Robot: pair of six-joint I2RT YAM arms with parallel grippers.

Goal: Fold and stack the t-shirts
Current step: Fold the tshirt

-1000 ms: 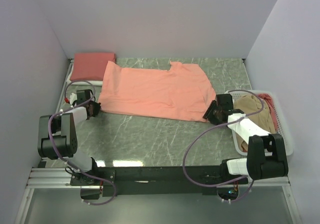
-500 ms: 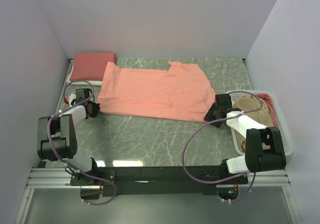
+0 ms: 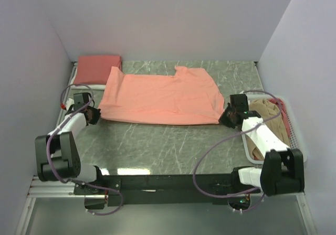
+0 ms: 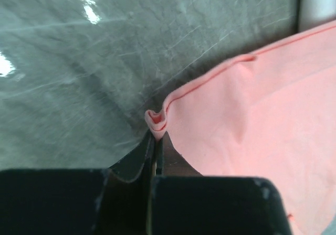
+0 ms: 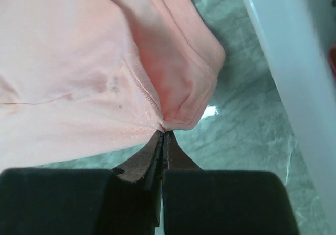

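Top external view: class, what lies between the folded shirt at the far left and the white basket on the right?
The spread salmon-pink t-shirt lies across that stretch, its near edge held just off the table, as the top view shows.

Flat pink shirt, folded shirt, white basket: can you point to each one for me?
flat pink shirt (image 3: 163, 96), top view, middle of its body
folded shirt (image 3: 97, 68), top view, its upper face
white basket (image 5: 294, 62), right wrist view, its side wall

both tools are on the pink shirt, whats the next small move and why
Probably lift both corners a little higher together, ready to fold the near edge back. The left tool and right tool are each shut on a near corner of the shirt, which lies spread on the table with its near edge held up.
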